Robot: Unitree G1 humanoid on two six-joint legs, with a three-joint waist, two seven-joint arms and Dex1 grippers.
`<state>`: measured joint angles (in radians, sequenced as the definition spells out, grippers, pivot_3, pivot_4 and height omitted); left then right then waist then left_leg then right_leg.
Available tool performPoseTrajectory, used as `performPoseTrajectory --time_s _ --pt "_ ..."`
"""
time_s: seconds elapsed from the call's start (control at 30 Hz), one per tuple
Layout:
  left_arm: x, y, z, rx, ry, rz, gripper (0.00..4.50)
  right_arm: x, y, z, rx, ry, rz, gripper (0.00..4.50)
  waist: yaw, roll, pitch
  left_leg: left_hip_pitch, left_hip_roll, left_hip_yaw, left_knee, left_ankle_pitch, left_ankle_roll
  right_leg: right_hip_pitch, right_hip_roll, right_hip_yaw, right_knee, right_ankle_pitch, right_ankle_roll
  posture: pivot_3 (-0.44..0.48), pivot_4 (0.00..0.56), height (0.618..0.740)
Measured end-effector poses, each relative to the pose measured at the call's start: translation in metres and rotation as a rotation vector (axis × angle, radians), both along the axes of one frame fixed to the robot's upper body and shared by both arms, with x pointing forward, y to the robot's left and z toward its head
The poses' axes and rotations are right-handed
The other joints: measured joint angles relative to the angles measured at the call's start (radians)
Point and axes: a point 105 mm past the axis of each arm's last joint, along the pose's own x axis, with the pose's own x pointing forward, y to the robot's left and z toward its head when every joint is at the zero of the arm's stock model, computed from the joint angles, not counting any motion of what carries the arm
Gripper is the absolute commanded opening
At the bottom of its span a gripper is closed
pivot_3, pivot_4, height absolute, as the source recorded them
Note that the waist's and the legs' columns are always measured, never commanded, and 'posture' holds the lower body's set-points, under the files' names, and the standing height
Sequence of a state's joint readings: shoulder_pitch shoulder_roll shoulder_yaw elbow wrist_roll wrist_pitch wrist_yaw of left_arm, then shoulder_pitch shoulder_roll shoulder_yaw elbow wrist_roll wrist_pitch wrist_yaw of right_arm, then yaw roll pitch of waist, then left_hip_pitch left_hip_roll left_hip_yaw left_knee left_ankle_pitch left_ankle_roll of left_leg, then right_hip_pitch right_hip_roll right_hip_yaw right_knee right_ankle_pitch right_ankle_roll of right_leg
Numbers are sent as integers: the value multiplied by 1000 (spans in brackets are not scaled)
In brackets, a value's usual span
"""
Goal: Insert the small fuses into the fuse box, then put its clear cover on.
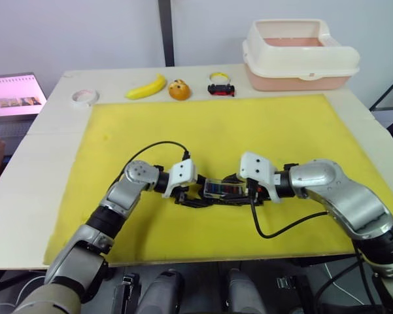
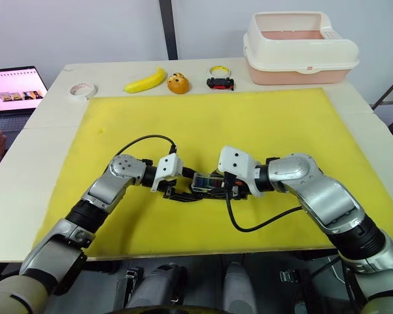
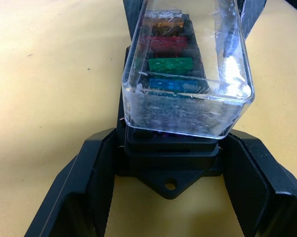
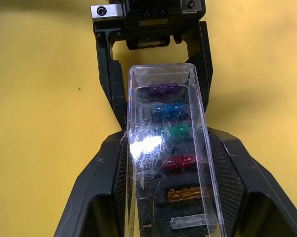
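Note:
The black fuse box [image 3: 170, 170] lies mid-mat between my two grippers. Several small fuses [image 3: 169, 64] sit in its slots: brown, red, green, teal and purple. The clear cover [image 3: 188, 106] sits over them, tilted and overhanging the box's end on my left gripper's side. My left gripper [image 1: 189, 195] has its fingers [image 3: 101, 168] pressed against both sides of the box's base. From the opposite end, my right gripper [image 4: 166, 140] is shut on the clear cover [image 4: 163, 148], one finger on each long side.
The yellow mat [image 1: 216, 124] covers most of the table. Along the back edge sit a white tape roll [image 1: 85, 97], a banana [image 1: 146, 87], an orange toy [image 1: 178, 89] and a small toy car [image 1: 221, 88]. A cream bin [image 1: 301, 52] is back right, a laptop [image 1: 13, 98] far left.

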<state>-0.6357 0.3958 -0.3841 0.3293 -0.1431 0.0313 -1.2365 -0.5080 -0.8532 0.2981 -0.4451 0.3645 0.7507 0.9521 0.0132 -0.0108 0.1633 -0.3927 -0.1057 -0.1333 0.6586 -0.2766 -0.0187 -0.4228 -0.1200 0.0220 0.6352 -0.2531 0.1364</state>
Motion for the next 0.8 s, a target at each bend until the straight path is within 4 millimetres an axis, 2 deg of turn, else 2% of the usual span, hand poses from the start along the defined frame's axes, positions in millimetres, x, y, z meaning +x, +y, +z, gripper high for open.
performPoseTrajectory --time_s 0.8 --pt "1 2 -1 -1 2 10 2569 6 2 -1 4 -15 32 1706 -3 0 0 0 0 0 2 0 1 1 0 0 0 0 0 0 150 740"
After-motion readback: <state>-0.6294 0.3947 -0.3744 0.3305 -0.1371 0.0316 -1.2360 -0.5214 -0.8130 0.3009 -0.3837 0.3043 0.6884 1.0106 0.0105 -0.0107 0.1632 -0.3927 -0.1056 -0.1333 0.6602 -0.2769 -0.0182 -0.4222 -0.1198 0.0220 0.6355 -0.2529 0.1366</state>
